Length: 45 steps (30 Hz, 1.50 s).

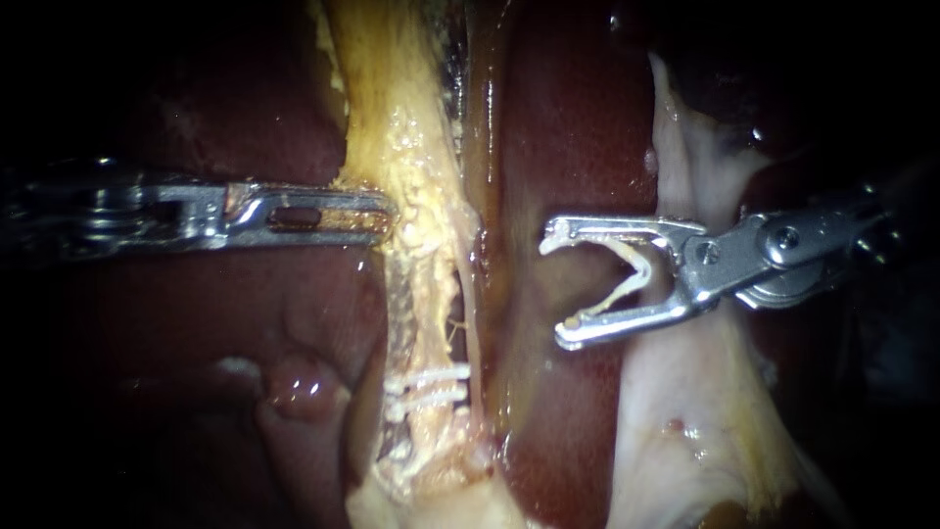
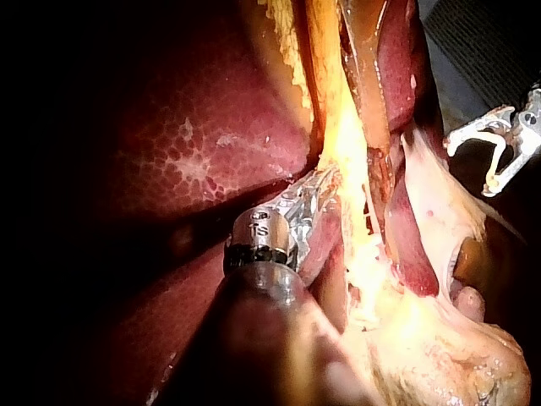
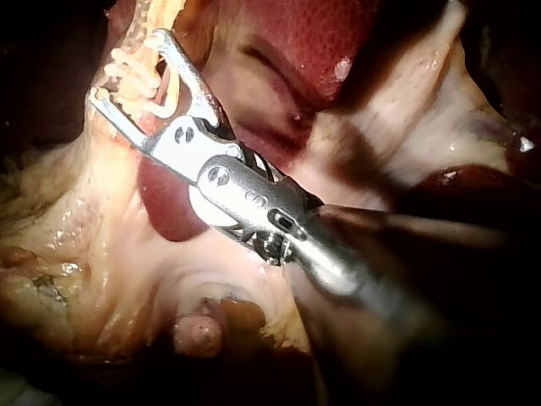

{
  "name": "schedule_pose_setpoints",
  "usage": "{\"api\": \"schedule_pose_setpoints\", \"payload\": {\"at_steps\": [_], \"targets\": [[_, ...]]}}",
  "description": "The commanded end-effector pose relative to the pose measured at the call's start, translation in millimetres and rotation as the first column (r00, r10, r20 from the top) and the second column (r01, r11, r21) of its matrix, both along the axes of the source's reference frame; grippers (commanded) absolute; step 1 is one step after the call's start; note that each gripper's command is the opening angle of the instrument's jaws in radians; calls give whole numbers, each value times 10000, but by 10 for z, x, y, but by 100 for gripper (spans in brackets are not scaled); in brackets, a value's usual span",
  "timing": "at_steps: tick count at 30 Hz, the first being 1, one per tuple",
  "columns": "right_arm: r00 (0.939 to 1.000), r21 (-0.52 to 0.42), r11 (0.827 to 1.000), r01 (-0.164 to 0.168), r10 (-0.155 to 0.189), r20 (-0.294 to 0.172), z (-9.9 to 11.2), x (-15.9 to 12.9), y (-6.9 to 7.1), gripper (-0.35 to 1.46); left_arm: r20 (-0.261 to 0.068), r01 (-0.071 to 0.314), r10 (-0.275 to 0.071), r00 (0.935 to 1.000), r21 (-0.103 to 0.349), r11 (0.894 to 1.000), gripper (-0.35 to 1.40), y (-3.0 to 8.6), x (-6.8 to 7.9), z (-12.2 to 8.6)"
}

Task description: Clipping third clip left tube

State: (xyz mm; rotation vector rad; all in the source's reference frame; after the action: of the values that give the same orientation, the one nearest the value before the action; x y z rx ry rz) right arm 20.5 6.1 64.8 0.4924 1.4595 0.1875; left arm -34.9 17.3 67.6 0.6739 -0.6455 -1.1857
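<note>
Liver [image 1: 573, 127], dark red and wet, lies behind everything in the endoscope view. Down the middle of it runs the left tube [image 1: 416, 127], a yellowish, ragged strand. Low on this strand sit two white clips, an upper clip [image 1: 428, 376] and a lower clip [image 1: 426, 399]. They lie close together, each crossing the strand from side to side.

The left instrument [image 1: 387, 214] comes in level from the left and meets the left edge of the left tube, well above the two clips. Its jaws lie together, and they seem to pinch the edge of that strand. The tip is partly buried in tissue, so the grip is not fully clear. The left wrist view shows the same tip pressed into the yellow tissue.

The right instrument [image 1: 555, 287] comes in from the right, passing in front of a broad, pale sheet of tissue. Its jaws stand wide apart and carry a loaded clip [image 1: 627, 284], white and V-shaped, with one leg lying along each jaw. The jaw tips point toward the left tube but stop short of it, over bare liver between the tube and the pale sheet. They sit about level with the left instrument's tip and higher than the two placed clips.
</note>
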Motion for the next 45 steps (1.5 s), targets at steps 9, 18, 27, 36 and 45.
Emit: {"api": "schedule_pose_setpoints", "payload": {"at_steps": [9, 18, 27, 36, 45], "targets": [[10000, 211, 9997, 82, -82, 0, 3, 1, -4, 59, 79, -105, 105, 9999, 82, 9999, -35, 5, 13, -9], [9879, 1844, 9759, 1164, -1330, 802, 42, 39, -25, 58, -80, 177, -178, 9998, -67, 9998, -35, 25, 61, -62], [9698, 3043, 9353, 1808, -2210, 1032, 82, 85, -27, 56, -89, 312, -312, 9995, 4, 9995, -35, 18, 69, -90], [9688, 3198, 9303, 1799, -2239, 1065, 107, 108, -19, 54, -36, 313, -313, 9995, -15, 9995, -35, 17, 73, -102], [9666, 3235, 9303, 1730, -2234, 1254, 131, 120, -15, 53, -42, 296, -296, 9996, -50, 9995, -35, 14, 73, -109]]}}
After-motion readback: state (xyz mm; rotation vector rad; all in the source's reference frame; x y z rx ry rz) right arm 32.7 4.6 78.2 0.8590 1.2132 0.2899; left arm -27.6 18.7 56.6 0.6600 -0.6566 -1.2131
